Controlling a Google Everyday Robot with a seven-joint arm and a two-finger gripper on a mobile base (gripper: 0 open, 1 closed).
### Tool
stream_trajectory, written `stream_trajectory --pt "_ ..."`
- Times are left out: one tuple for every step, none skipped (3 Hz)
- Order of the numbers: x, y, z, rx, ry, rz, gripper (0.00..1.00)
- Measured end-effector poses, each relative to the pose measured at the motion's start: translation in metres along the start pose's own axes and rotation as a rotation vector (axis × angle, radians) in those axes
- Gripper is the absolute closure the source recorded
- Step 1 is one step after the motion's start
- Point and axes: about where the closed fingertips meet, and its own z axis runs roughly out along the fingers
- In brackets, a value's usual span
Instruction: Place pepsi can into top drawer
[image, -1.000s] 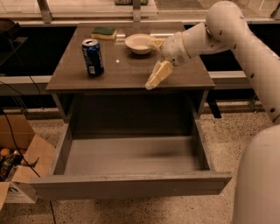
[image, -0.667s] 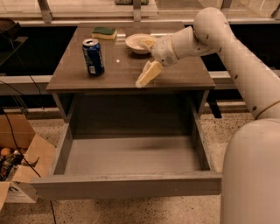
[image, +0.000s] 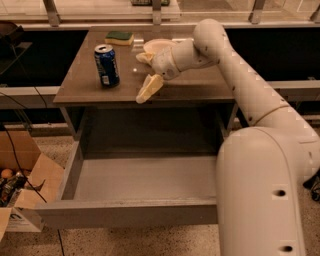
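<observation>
Closest in, the robot's smooth white body (image: 260, 195) fills the lower right and hides the right end of the drawer (image: 125, 212). The drawer stands pulled fully out below the bench (image: 200, 86). It is a wide, shallow grey box with a flat plain front, and its floor is matt and bare where visible. At the left edge a brown cardboard box (image: 27, 167) is cut off by the frame; its contents are too small to make out. A thin dark cable (image: 15, 150) runs across it.

On the dull brown benchtop, the can (image: 107, 65) stands upright near the left front. It is dark blue with a silver lid, and its pale markings are too blurred to read. The end effector (image: 142, 78) hovers just to the can's right, apart from it, its two cream wedge-shaped fingers (image: 150, 88) spread wide and gripping nothing. The rounded white arm (image: 240, 75) reaches in from the right and covers part of a pale shallow bowl (image: 161, 45) behind the wrist. Farther back lies a green and yellow sponge (image: 119, 37).
</observation>
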Motion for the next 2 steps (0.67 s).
stream_trajectory --pt "-0.009 -0.002 0.027 -0.042 -0.012 -0.019 0.0" --pt "-0.033 -0.001 0.043 -0.063 -0.023 -0.068 0.0"
